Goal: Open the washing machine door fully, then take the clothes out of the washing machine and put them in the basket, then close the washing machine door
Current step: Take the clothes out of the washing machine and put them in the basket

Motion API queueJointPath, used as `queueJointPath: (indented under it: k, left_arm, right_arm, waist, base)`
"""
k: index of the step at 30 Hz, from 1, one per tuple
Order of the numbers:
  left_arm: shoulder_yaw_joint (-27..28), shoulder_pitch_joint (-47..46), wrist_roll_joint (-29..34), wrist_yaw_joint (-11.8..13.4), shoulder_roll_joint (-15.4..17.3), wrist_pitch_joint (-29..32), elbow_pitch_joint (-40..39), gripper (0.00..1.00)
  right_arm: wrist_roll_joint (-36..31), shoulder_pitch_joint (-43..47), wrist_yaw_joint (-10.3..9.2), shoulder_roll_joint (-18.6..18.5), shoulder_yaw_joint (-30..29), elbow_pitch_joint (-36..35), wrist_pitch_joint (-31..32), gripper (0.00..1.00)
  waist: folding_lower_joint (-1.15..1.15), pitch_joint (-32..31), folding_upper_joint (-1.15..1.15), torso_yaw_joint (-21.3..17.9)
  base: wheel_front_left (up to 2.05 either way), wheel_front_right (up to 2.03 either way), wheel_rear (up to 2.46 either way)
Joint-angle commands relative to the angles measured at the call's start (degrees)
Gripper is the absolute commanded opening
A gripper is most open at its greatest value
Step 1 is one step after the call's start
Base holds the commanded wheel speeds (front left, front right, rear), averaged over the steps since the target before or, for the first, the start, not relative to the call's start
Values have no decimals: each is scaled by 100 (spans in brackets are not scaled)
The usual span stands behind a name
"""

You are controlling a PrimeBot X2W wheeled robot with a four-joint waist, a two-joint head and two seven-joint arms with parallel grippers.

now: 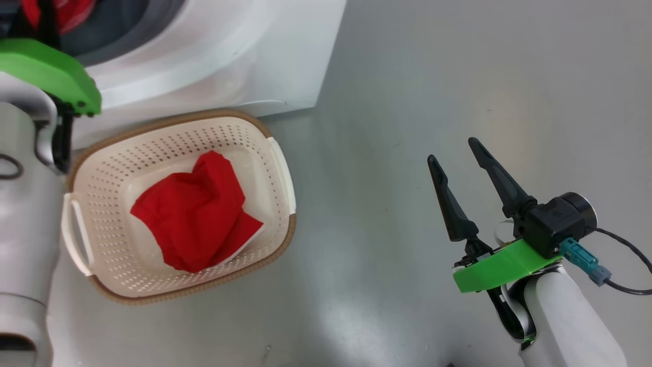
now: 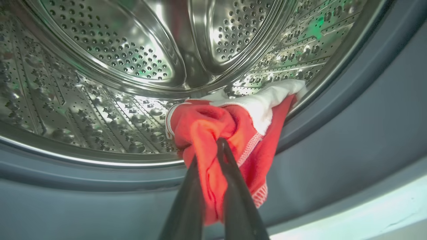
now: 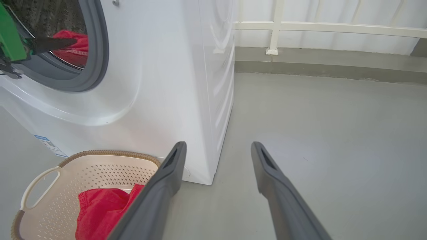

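My left gripper is shut on a red garment with white trim at the lower lip of the washing machine's steel drum. In the right wrist view that gripper reaches into the round opening of the washing machine with the red cloth at its tips. Another red garment lies crumpled in the cream basket on the floor in front of the machine. To the right of the basket, my right gripper hangs open over bare floor, holding nothing. The washing machine door is out of view.
A grey rubber ring surrounds the drum mouth. The basket stands close against the machine's front lower corner. Grey floor stretches to the right as far as a low kerb and a white railing.
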Motion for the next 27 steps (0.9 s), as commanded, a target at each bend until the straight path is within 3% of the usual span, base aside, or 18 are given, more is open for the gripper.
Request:
queueJointPath:
  k: [1, 18, 27]
  left_arm:
    - [62, 99, 66, 41, 225, -64, -193, 0]
    - [527, 2152, 251, 336, -10, -82, -2781, 0]
    - [609, 3212, 284, 469, -100, -83, -3495, 0]
  right_arm:
    - [-73, 1, 35, -29, 85, -120, -36, 100]
    - [-104, 143, 35, -21, 55, 6, -36, 100]
    - [-90, 310, 35, 17, 1, 103, -36, 100]
  waist:
    - [0, -107, 0, 104]
    - [0, -858, 0, 352]
    - [0, -1402, 0, 412]
  base:
    - [0, 0, 0]
    - [0, 0, 0]
    - [0, 0, 0]
